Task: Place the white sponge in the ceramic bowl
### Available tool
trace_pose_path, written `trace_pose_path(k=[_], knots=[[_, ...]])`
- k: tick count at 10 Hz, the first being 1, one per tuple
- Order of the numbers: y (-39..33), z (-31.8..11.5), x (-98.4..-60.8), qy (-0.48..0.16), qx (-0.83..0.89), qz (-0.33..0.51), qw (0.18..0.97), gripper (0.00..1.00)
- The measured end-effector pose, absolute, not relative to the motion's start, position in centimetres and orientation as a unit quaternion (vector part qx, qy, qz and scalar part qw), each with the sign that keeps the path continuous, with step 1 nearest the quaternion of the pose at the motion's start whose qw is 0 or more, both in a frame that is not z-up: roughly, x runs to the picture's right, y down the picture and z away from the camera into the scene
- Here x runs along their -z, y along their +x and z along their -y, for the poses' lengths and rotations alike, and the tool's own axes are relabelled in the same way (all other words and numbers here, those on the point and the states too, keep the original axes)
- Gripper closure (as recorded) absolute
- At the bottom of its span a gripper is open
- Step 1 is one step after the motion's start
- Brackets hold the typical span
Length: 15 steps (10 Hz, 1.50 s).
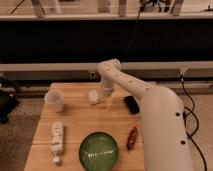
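- Desk [85,122]: wooden top seen from above its near edge. All places below are given by its edges as seen in the camera view.
- White sponge [93,96]: a small pale pad lying close to the far edge, about midway along it. It sits on the desk top or only just above it. Its long axis cannot be made out.
- Gripper [106,94]: at the end of the arm [131,89], lowered near the far edge, immediately beside the sponge on the side toward the right edge. It looks to be touching the sponge or nearly so. Whether it is spread, closed or holding the pad cannot be told.
- Ceramic bowl [85,150]: dark green, glossy and empty. It stands at the near edge, roughly midway along it and well apart from the sponge.
- Governing relation: the bowl lies almost directly toward the near edge from the sponge. Once a grasp is secure, the carry would probably be a lift and a short pull toward that edge.
- Translucent cup [54,100]: toward the far-left corner.
- White bottle [57,136]: lying along the left edge.
- Black object [132,104] and reddish object [132,138]: both nearer the right edge. In my judgement neither lies on the line from sponge to bowl.
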State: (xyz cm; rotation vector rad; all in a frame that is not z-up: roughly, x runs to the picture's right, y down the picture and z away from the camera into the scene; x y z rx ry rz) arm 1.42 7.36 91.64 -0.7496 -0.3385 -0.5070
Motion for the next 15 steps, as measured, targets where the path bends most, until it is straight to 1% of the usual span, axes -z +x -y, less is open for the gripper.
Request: trace_pose_path(k=[5, 9, 12, 15], knots=[[0.8, -4.2, -91.8, -0.323, 0.295, 0.169, 0.883, 0.20], [-1.8, -2.2, -93.8, -0.306, 0.332, 0.187, 0.872, 0.20], [-4.3, -1.9, -95.1, -0.307, 0.348, 0.209, 0.861, 0.20], [-5.2, -3.0, -96.3, -0.319, 0.349, 0.228, 0.851, 0.20]])
